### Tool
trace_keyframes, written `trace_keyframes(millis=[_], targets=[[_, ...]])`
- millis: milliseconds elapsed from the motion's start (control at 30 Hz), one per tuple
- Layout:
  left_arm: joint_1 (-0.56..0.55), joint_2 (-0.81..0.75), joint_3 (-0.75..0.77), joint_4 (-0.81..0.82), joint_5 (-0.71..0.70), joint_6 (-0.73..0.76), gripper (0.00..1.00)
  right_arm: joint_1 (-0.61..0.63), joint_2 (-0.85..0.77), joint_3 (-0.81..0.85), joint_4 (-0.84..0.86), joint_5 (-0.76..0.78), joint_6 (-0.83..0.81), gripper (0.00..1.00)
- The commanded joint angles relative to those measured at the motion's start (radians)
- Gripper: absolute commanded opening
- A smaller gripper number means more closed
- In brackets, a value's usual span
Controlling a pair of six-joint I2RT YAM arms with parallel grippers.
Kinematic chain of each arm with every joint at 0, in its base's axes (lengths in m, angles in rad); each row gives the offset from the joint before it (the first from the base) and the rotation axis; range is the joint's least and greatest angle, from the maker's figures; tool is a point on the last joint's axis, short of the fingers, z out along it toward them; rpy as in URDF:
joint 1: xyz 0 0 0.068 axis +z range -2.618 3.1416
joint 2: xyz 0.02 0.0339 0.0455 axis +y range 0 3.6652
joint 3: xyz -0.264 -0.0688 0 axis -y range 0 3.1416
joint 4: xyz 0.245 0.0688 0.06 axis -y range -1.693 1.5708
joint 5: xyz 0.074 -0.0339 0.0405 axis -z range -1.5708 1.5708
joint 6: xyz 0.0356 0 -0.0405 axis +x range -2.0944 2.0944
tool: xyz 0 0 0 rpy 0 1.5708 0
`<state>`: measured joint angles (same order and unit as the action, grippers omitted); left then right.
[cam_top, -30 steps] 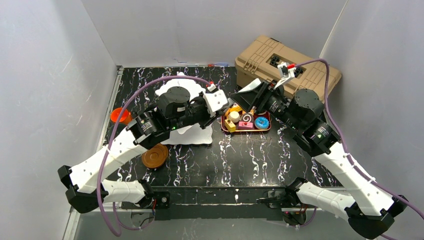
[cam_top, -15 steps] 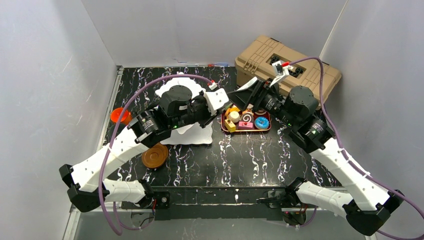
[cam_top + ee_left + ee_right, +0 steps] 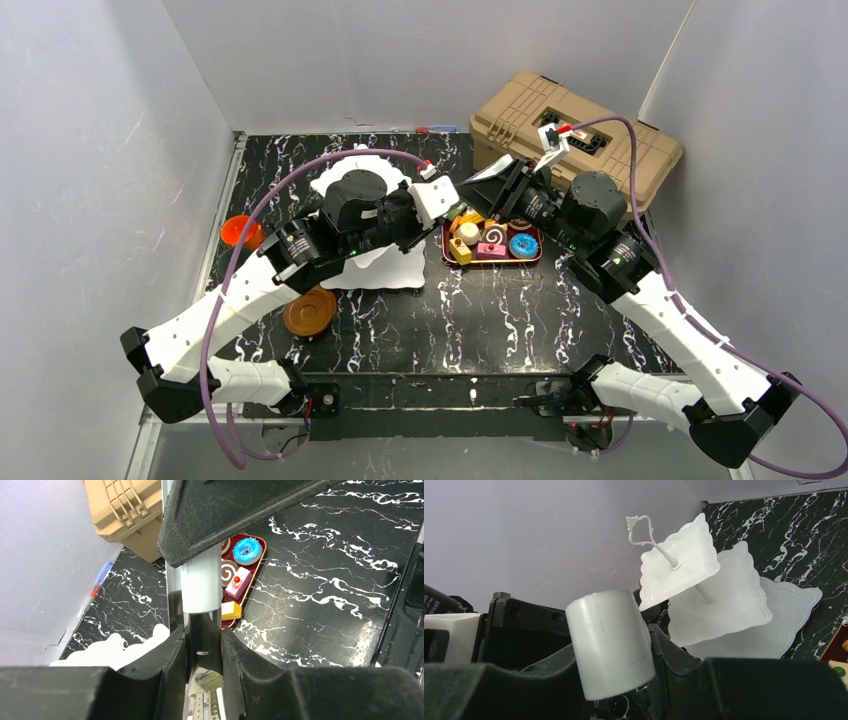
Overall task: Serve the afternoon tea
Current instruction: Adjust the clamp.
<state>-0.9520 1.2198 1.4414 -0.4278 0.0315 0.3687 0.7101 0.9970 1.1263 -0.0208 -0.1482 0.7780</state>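
At the far left the orange cup point(image 3: 238, 231) sits by the wall, with a brown saucer point(image 3: 309, 311) nearer the arms. Both look parked out of the way until the cakes are dealt with. The white three-tier stand point(image 3: 729, 605) sits under the left arm with its plates bare, just left of the tray, probably so each cake has only a short trip.

The left gripper point(image 3: 202, 645) is clamped on the metal tongs point(image 3: 204, 700), holding them up over the gap between stand and tray. The tongs' white cylinder point(image 3: 606, 625) sits between the jaws of the right gripper point(image 3: 614, 655). Those jaws press on it. It looks like a hand-over, or a two-handed hold to work the tongs.

To the right, the red tray point(image 3: 495, 263) holds the pastries, including a blue donut point(image 3: 247, 550). The tan toolbox point(image 3: 510, 120) stands shut behind it.

The only writing is tiny white print on the arms, too small to read.
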Motion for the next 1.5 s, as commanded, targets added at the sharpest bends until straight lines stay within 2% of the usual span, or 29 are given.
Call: trace_keyframes(millis=[0,167,200,233,267,300,433,567,767,867,967,1133,1300,1400,1467], targets=[[-0.004,-0.004,0.016,0.107,0.007,0.024,0.00,0.029,-0.006,-0.009,0.104,-0.147,0.099,0.02],[-0.004,-0.012,0.002,0.107,0.006,0.041,0.00,0.029,-0.022,-0.028,0.089,-0.133,0.093,0.01],[-0.004,-0.012,0.001,0.107,0.003,0.044,0.14,0.029,-0.025,-0.029,0.078,-0.126,0.087,0.01],[-0.004,-0.012,-0.001,0.105,0.001,0.044,0.41,0.029,-0.028,-0.029,0.068,-0.117,0.076,0.01],[-0.004,-0.010,0.002,0.101,0.000,0.044,0.61,0.028,-0.030,-0.026,0.055,-0.108,0.064,0.01],[-0.004,-0.010,0.003,0.097,0.000,0.043,0.70,0.029,-0.032,-0.019,0.037,-0.097,0.048,0.01],[-0.004,-0.016,0.008,0.094,-0.001,0.038,0.85,0.029,-0.034,0.010,-0.055,-0.039,-0.036,0.01],[-0.004,-0.020,0.028,0.076,-0.017,0.035,0.90,0.029,-0.034,0.021,-0.135,0.051,-0.139,0.01],[0.004,-0.026,0.091,-0.003,-0.115,0.009,0.98,0.028,-0.045,-0.030,-0.189,0.195,-0.296,0.01],[0.014,-0.037,0.086,-0.046,-0.106,0.007,0.98,0.028,-0.056,-0.052,-0.172,0.207,-0.288,0.01],[0.015,-0.068,0.018,-0.053,-0.040,0.038,0.98,0.028,-0.056,-0.039,-0.151,0.188,-0.259,0.01],[0.015,-0.119,-0.108,0.049,-0.003,0.088,0.98,0.028,-0.060,-0.007,-0.189,0.205,-0.276,0.01],[0.014,-0.116,-0.079,0.031,-0.011,0.073,0.98,0.028,-0.054,-0.041,-0.245,0.308,-0.339,0.01],[0.015,-0.108,-0.054,0.018,-0.041,0.072,0.98,0.028,-0.038,-0.086,-0.219,0.357,-0.359,0.07],[0.019,-0.100,-0.031,-0.001,-0.062,0.067,0.98,0.028,-0.028,-0.115,-0.178,0.374,-0.370,0.15]])
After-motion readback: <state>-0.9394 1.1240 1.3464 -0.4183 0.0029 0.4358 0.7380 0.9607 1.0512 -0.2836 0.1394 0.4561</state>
